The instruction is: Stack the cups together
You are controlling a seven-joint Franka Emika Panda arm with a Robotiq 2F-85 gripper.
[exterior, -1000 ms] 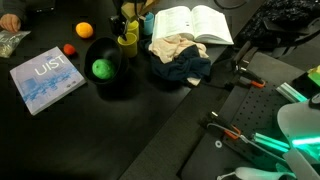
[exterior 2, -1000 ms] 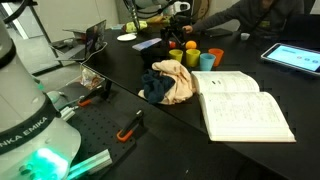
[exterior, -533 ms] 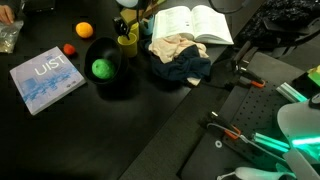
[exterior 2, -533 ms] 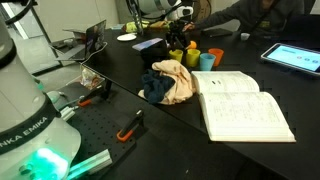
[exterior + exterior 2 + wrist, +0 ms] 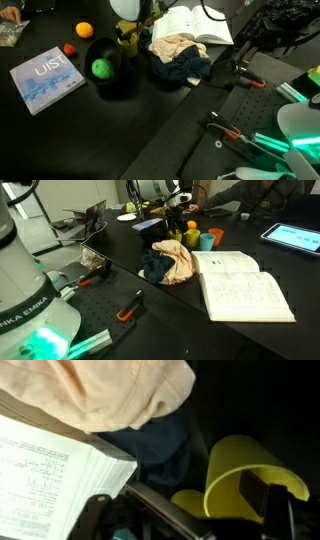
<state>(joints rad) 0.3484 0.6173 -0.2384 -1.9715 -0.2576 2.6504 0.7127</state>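
The yellow-green cup (image 5: 128, 41) stands upright beside the black bowl, also showing in an exterior view (image 5: 177, 234). In the wrist view the yellow-green cup (image 5: 250, 472) fills the lower right. My gripper (image 5: 210, 515) is open and straddles its near wall: one finger (image 5: 272, 500) is inside the mouth, the other (image 5: 150, 512) is outside. In both exterior views the gripper (image 5: 128, 27) (image 5: 178, 218) hangs right over this cup. The orange cup (image 5: 190, 226) and the light blue cup (image 5: 207, 240) stand close by; the arm hides them in the other exterior view.
A black bowl (image 5: 112, 82) holds a green ball (image 5: 101, 68). A round orange fruit (image 5: 84, 30) and a blue book (image 5: 46, 78) lie beyond it. A crumpled cloth (image 5: 180, 55) and an open book (image 5: 190, 22) lie beside the cups. A tablet (image 5: 295, 237) lies further off.
The arm has come down over the yellow-green cup, so the gripper now reaches its rim. The cups have not moved.
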